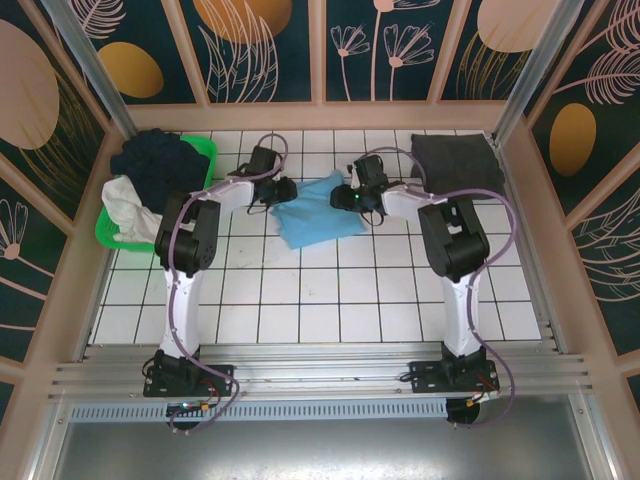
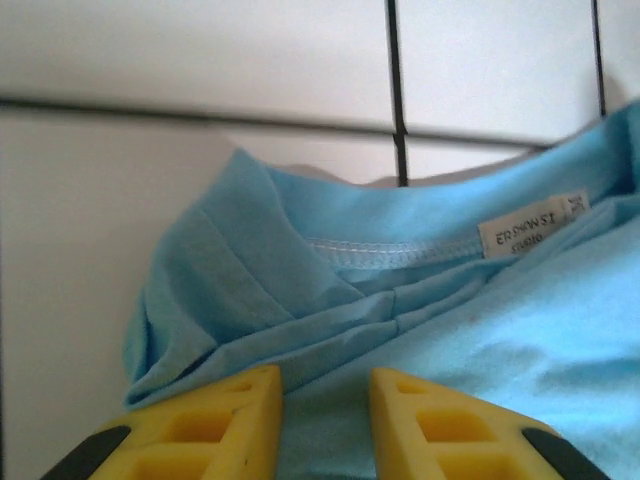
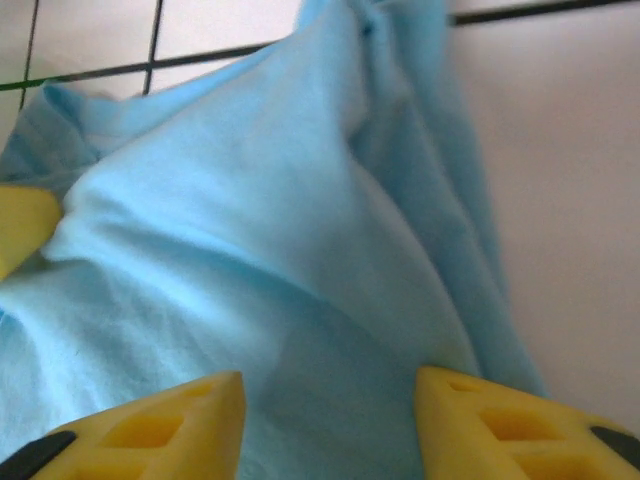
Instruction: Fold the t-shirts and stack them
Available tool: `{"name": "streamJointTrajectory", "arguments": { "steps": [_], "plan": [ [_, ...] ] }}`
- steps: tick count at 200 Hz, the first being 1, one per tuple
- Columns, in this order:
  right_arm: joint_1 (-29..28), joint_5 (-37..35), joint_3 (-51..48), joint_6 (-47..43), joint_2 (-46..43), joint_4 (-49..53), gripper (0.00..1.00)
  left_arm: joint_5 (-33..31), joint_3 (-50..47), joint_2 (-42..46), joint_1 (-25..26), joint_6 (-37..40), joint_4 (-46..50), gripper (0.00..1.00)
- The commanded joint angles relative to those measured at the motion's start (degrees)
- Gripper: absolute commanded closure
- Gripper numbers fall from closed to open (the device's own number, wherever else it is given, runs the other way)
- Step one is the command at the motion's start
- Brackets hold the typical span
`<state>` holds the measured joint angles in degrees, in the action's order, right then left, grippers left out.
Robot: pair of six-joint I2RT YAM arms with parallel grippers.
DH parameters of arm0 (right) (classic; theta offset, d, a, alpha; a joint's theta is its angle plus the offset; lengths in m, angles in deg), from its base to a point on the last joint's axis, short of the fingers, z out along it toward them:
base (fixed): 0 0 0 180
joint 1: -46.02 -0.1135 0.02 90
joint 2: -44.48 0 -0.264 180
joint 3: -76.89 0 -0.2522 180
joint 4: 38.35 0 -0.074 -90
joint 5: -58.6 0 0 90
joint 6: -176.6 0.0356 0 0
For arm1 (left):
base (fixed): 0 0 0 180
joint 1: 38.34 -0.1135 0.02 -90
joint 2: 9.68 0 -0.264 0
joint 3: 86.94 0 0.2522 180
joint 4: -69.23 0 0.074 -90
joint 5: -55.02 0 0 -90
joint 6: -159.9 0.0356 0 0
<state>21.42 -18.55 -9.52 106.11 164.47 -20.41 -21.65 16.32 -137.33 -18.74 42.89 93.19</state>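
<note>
Mid-fold on the light blue t-shirt (image 1: pixel 318 222), the left hand (image 2: pixel 325 385) sits narrowly parted at its edge, grip unclear, and the right hand (image 3: pixel 328 385) gapes empty, so both probably need firm pinches next.

Top view: fingertips of left end effector (image 1: pixel 284 190) and right end effector (image 1: pixel 345 197) hidden under own wrist housings, at either side of light blue cloth t-shirt (image 1: pixel 318 220).
Left wrist view: yellow plastic fingers (image 2: pixel 215 425) cut by bottom edge; white neck label (image 2: pixel 530 228) on shirt fairly sharp, lettering partly readable.
Right wrist view: right fingers (image 3: pixel 170 425) cut likewise; yellow shape (image 3: pixel 22 225) left of shirt cropped, unidentifiable.
Green plastic basket (image 1: pixel 206 152), left of shirt, largely covered by dark navy and white cloth heap (image 1: pixel 160 165).
</note>
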Motion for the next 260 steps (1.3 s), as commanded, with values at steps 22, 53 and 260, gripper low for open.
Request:
{"name": "streamJointTrajectory", "arguments": {
  "steps": [22, 53, 260],
  "plan": [
    [0.3, -10.3, -12.2, -0.1, -17.3, 2.5, 0.46, 1.5, -23.8, 13.5, 7.4, -5.0, -5.5, 0.73],
    [-1.2, -6.9, -24.9, 5.2, -27.2, 2.1, 0.45, 0.7, -40.0, 23.7, 15.3, -16.1, -12.3, 0.73],
    [-8.6, -7.1, -10.0, -1.2, -15.6, 7.7, 0.47, -4.4, -51.7, 44.0, 12.1, -21.7, -15.0, 0.60]
  ]
}}
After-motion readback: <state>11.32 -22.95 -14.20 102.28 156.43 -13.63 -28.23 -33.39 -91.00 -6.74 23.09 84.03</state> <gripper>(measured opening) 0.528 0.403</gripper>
